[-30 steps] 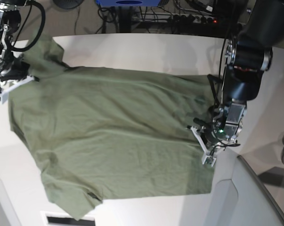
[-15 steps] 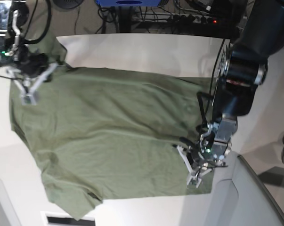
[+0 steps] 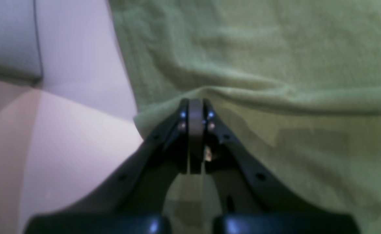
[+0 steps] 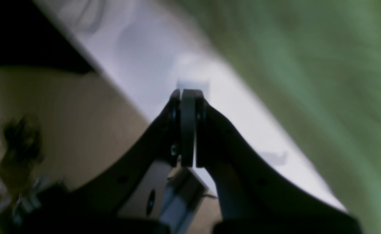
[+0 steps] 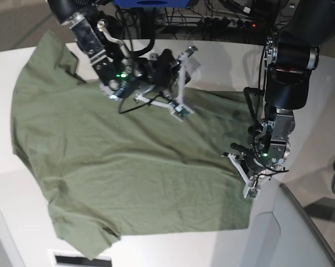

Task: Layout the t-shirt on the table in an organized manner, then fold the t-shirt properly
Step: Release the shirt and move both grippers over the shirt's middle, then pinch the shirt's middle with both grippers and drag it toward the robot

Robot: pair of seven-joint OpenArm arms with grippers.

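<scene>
Inspection finds the t-shirt (image 5: 123,167) spread mostly flat across the table (image 5: 223,61), wrinkled, with one sleeve at the far left corner and the other rumpled near the front edge. We note the left gripper (image 3: 195,107) at the shirt's right edge, its fingers (image 3: 183,136) pressed together on a raised fold of cloth. We see the right gripper (image 4: 187,97) above the shirt's far edge, fingers pressed together, holding nothing.

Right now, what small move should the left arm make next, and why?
Probably pull outward: the left gripper looks shut on a raised ridge at the t-shirt edge, fabric bunched there beside bare table. The right gripper, shut, holds nothing over the table.
</scene>
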